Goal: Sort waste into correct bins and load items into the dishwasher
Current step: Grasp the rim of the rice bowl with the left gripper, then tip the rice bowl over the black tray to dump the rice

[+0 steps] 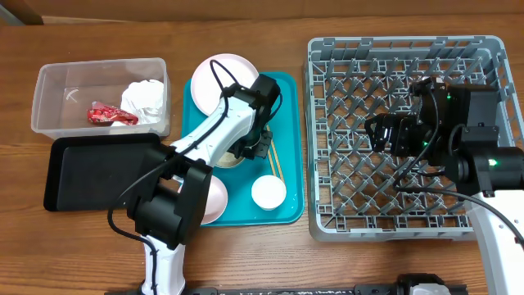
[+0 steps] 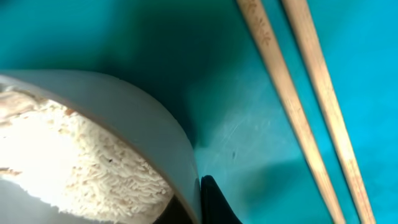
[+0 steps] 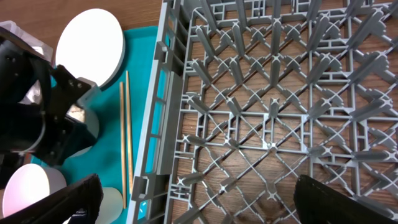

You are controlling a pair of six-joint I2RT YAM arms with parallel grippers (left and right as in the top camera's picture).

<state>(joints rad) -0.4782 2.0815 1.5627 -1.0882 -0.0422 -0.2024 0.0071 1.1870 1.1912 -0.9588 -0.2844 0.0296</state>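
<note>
Two arms overhead: left end effector (image 1: 250,149) low on the teal tray (image 1: 288,106); its wrist view shows a rice bowl (image 2: 143,124) beside chopsticks (image 2: 283,93), grip unclear, so lift level; right wrist view shows right end effector (image 3: 200,202) gaping, empty, over the rack (image 3: 272,118) beside that tray.

We are observing the chopsticks (image 2: 291,106) as bare matt wood with fine grain, the teal tray (image 2: 249,137) as smooth plastic carrying faint scratches and a soft sheen, the bowl (image 2: 155,124) as smooth white, the rice (image 2: 81,155) as rough and clumped, and the dish rack (image 1: 401,42) as matt grey moulded plastic.
</note>
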